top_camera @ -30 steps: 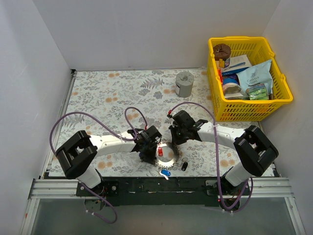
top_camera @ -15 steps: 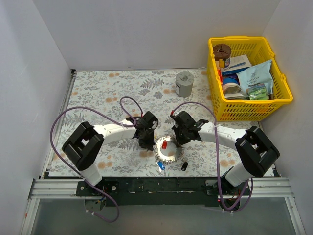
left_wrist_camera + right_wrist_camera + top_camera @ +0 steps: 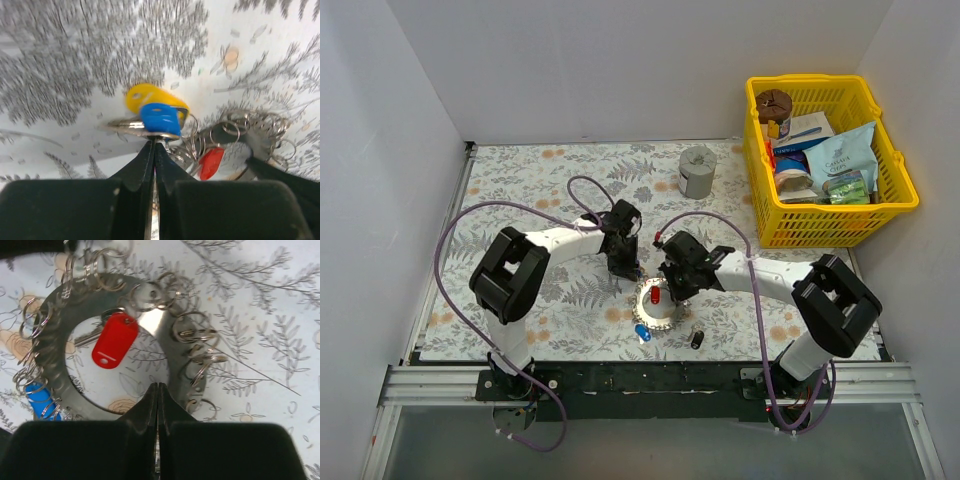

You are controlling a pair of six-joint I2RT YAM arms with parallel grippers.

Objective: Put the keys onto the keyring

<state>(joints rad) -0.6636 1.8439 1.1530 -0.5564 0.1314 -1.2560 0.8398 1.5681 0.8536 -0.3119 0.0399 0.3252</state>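
Note:
The keyring [image 3: 671,319] lies flat near the table's front edge, a wide silver band [image 3: 176,357] hung with many small split rings. A red-headed key [image 3: 656,296] [image 3: 114,340] lies inside its hole. A blue-headed key [image 3: 642,334] [image 3: 160,119] rests at its near-left rim, with a yellow head [image 3: 142,94] beside another blue-headed key at the far-left rim. My left gripper [image 3: 626,272] [image 3: 154,142] is shut on the blue-headed key by the yellow one. My right gripper [image 3: 672,295] [image 3: 158,385] is shut and empty, its tip at the band's inner edge.
A black-headed key lies right of the keyring near the front edge. A grey cup [image 3: 697,170] stands at the back. A yellow basket [image 3: 895,160] full of packets fills the right rear corner. Purple cables loop over both arms.
My left gripper has drawn back from the ring's left side toward the far side. The ring, red key and blue key have shifted slightly left and away. The right gripper moved left a little.

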